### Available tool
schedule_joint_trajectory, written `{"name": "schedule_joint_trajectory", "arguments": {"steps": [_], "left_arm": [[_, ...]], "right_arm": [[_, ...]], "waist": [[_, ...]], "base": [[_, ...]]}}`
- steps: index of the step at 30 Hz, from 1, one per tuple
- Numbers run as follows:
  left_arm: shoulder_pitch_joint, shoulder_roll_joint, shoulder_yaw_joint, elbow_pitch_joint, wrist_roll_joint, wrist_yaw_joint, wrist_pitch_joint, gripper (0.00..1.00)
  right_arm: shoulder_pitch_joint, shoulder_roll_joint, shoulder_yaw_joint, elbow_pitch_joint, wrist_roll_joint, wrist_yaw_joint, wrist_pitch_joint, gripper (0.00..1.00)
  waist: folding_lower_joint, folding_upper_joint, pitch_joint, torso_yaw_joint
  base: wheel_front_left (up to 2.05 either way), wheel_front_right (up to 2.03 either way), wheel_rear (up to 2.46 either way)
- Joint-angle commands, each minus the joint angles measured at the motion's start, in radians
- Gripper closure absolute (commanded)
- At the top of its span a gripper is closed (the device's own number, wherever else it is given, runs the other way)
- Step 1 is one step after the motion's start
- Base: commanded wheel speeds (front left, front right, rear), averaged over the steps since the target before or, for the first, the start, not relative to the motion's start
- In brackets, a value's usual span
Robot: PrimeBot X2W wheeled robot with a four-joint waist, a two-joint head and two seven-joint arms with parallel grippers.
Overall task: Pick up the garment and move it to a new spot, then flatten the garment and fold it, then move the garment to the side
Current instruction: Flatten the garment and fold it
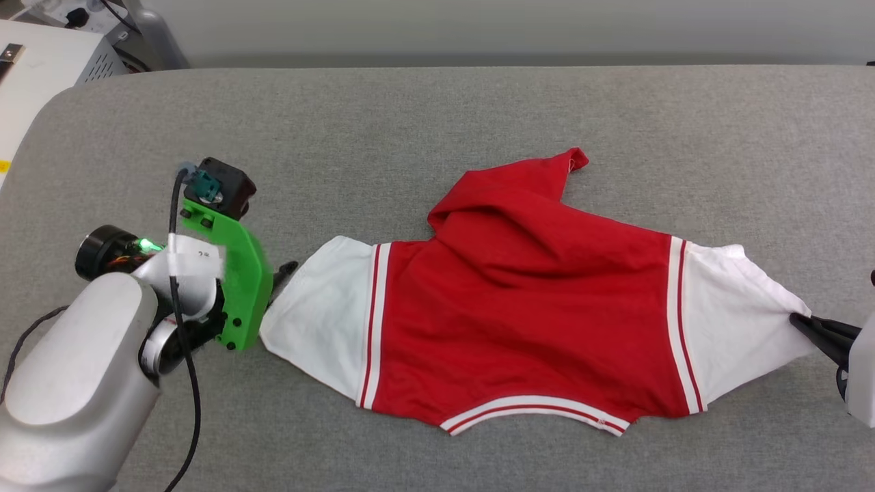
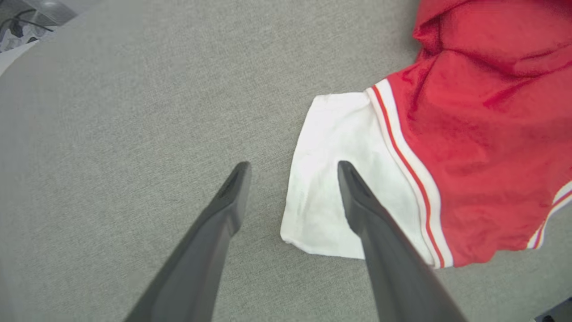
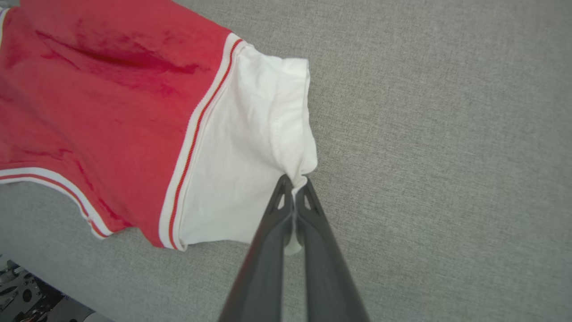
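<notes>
The garment [image 1: 526,307], a red T-shirt with white sleeves, lies spread across the grey table with its red body rumpled and a flap folded up toward the back. My right gripper [image 3: 294,181] is shut on the edge of the right white sleeve [image 3: 250,147], which bunches into its tips [image 1: 800,321]. My left gripper [image 2: 292,167] is open, hovering over the edge of the left white sleeve [image 2: 328,156]; one finger is over the cloth, the other over bare table. In the head view its fingertip [image 1: 286,268] sits just left of that sleeve.
The grey fabric table [image 1: 410,123] stretches wide behind and in front of the shirt. A white equipment box [image 1: 41,61] with cables stands past the table's far left corner. The table's near edge shows in the right wrist view [image 3: 53,286].
</notes>
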Motion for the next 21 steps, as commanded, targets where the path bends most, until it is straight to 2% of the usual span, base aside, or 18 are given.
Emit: {"name": "schedule_joint_trajectory", "arguments": {"steps": [1,9,18,19,20,21], "left_arm": [[-0.023,0.022,-0.018,0.0,-0.024,-0.003,0.028,0.0],[-0.04,0.057,-0.132,0.082,-0.087,-0.003,0.11,0.0],[-0.04,0.03,-0.261,0.216,-0.142,-0.003,0.105,0.0],[-0.041,0.029,-0.281,0.223,-0.155,-0.003,0.106,0.02],[-0.044,0.029,-0.291,0.229,-0.164,-0.003,0.096,0.62],[-0.046,0.029,-0.303,0.235,-0.179,-0.003,0.083,1.0]], "right_arm": [[0.006,0.008,-0.007,-0.008,-0.01,0.0,0.007,1.0],[-0.018,0.029,-0.014,-0.027,-0.028,0.0,0.033,1.0],[-0.046,0.048,0.02,-0.038,-0.038,0.0,0.047,1.0],[-0.05,0.052,0.024,-0.041,-0.038,0.0,0.038,1.0],[-0.052,0.054,0.026,-0.041,-0.036,0.0,0.032,1.0],[-0.054,0.057,0.03,-0.04,-0.032,0.0,0.025,1.0]], "waist": [[0.0,0.0,0.015,-0.008],[0.0,0.0,0.065,-0.029],[0.0,0.0,0.105,-0.043],[0.0,0.0,0.106,-0.044],[0.0,0.0,0.106,-0.044],[0.0,0.0,0.104,-0.045]], "base": [[0.0,0.0,0.0],[0.0,0.0,0.0],[0.0,0.0,0.0],[0.0,0.0,0.0],[0.0,0.0,0.0],[0.0,0.0,0.0]]}}
